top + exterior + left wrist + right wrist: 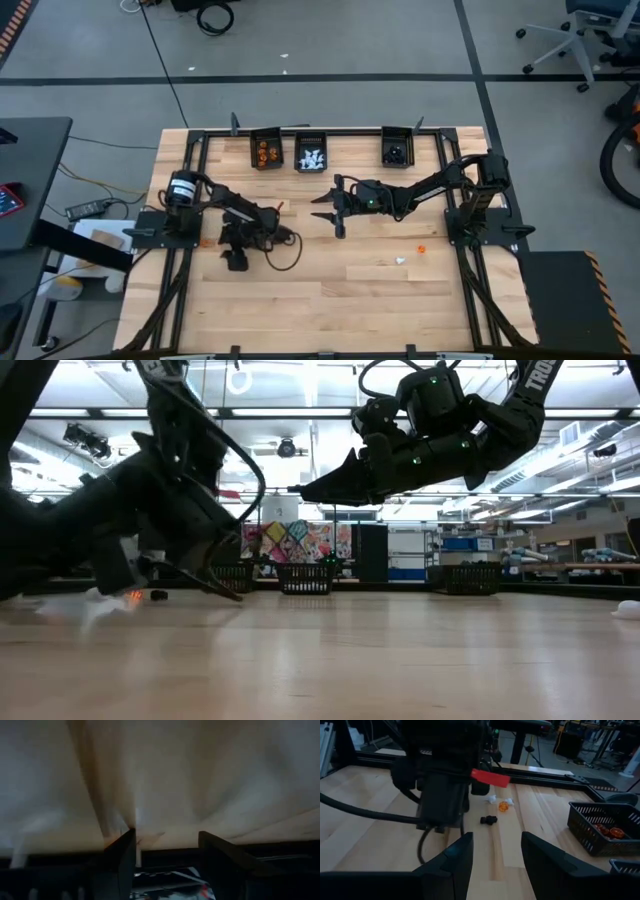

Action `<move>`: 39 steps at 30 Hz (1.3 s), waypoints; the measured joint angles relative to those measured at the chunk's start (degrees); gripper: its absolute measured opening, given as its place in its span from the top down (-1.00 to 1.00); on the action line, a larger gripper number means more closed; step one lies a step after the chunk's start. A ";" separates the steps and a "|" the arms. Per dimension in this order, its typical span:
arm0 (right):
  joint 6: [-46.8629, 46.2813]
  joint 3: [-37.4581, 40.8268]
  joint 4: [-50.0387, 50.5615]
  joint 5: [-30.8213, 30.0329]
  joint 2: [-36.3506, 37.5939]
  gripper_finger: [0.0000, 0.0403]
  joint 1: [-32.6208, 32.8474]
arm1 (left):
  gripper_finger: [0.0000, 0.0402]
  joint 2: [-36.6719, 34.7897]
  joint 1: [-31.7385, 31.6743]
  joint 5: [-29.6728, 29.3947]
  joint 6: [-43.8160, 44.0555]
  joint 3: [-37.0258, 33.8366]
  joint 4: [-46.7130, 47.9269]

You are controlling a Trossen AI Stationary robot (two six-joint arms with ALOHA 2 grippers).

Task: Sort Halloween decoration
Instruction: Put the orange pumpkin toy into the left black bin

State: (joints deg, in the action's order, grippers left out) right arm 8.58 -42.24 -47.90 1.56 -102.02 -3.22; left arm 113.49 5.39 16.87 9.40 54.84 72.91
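Table: a pale wooden plank tabletop (330,290) in a black metal frame, both dark arms reaching over it.

Bins: three small black rectangular mesh bins stand in a row at the far edge. The left bin (264,150) holds orange trinkets, the middle bin (311,155) holds white ones, the right bin (397,150) holds dark ones.

Right gripper (333,207): raised clear of the table near its middle, fingers spread apart and holding nothing; the low view shows it well above the wood.

Left gripper (235,262): down low at the table's left side, pointing at the left edge. Its wrist view shows two dark fingers (122,855) parted over bare wood, nothing between them.

Halloween decoration still loose: a small orange trinket (421,247) and a small white trinket (400,260) lie near each other on the right side of the table. By the left arm's base, the right wrist view shows a white piece (491,798), an orange piece (503,806) and a black piece (488,819) close together on the wood.
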 joint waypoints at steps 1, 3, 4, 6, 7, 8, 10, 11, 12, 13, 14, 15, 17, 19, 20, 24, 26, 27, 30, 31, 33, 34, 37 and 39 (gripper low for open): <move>0.00 0.00 0.01 0.00 0.00 0.15 0.00 | 0.03 -0.03 0.35 -0.73 -0.10 -0.05 0.17; 0.00 0.00 0.02 0.00 0.00 0.15 0.00 | 0.03 -0.07 0.68 -3.22 0.07 -1.12 0.92; 0.00 0.00 0.02 0.00 0.00 0.15 0.00 | 0.03 -0.07 0.68 -4.65 0.19 -2.02 1.71; 0.00 0.00 0.00 0.00 0.00 0.15 0.00 | 0.03 -0.11 0.63 -5.49 0.73 -3.69 1.61; 0.00 0.00 0.01 0.00 0.00 0.15 0.00 | 0.03 -0.13 0.57 -5.49 0.80 -4.61 1.63; 0.00 0.00 0.02 0.00 0.00 0.15 0.00 | 0.03 -0.13 0.56 -5.55 0.99 -5.54 1.83; 0.00 0.00 -0.01 0.00 0.00 0.15 0.00 | 0.03 -0.13 0.57 -5.57 0.89 -6.94 1.77; 0.00 0.00 -0.02 0.00 0.00 0.15 0.00 | 0.03 -0.13 0.57 -5.61 0.66 -7.64 1.61; 0.00 0.00 -0.02 0.00 0.00 0.15 0.00 | 0.03 -0.16 0.57 -5.62 0.41 -8.27 1.75; 0.00 0.00 -0.02 0.00 0.00 0.15 0.00 | 0.03 -0.20 0.57 -5.64 0.23 -8.79 1.89; -0.02 0.00 -0.02 0.00 0.00 0.15 0.00 | 0.03 -0.26 0.57 -5.63 0.11 -9.31 1.75; -0.02 0.00 -0.02 0.00 0.00 0.15 0.00 | 0.03 -0.33 0.57 -5.59 -0.10 -9.69 1.50; -0.02 0.00 -0.02 0.00 0.00 0.15 0.00 | 0.03 -0.44 0.59 -5.40 -0.30 -10.49 0.52; -0.01 0.00 -0.02 0.00 0.00 0.15 0.00 | 0.03 -0.52 0.63 -4.91 -0.42 -11.01 -0.54; -0.01 0.00 -0.02 0.00 0.00 0.15 0.00 | 0.03 -0.51 0.63 -4.63 -0.44 -11.03 -0.77; -0.01 0.00 -0.02 0.01 0.00 0.15 0.00 | 0.03 -0.52 0.63 -4.38 -0.42 -11.23 -1.27; 0.00 0.00 0.00 0.02 0.00 0.15 0.00 | 0.03 -0.62 0.79 -4.20 -0.41 -11.68 -1.87; 0.00 0.00 -0.02 0.00 0.00 0.15 0.00 | 0.03 -0.66 1.06 -4.20 -0.41 -11.84 -2.11; 0.02 0.00 0.00 0.02 0.00 0.15 0.00 | 0.04 -0.70 2.23 -4.69 -0.66 -12.01 -2.55; 0.02 0.00 0.00 0.02 0.00 0.15 0.00 | 0.05 -0.70 2.68 -5.21 -0.93 -12.03 -2.69; 0.04 0.00 0.00 0.02 0.00 0.15 0.00 | 0.11 -0.70 3.39 -5.69 -1.12 -12.06 -2.83; 0.06 0.00 0.00 0.02 0.00 0.15 0.00 | 0.16 -0.70 3.63 -5.77 -1.13 -12.07 -2.90; 0.09 0.00 0.00 0.02 0.00 0.15 0.00 | 0.34 -0.70 4.30 -5.90 -0.98 -12.10 -3.07; 0.11 0.00 0.00 0.02 0.00 0.15 0.00 | 0.47 -0.70 4.44 -5.88 -0.82 -12.10 -3.11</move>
State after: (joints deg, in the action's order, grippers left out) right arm 8.69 -42.24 -47.90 1.58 -102.02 -3.22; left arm 112.79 9.82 10.98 8.58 42.74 69.80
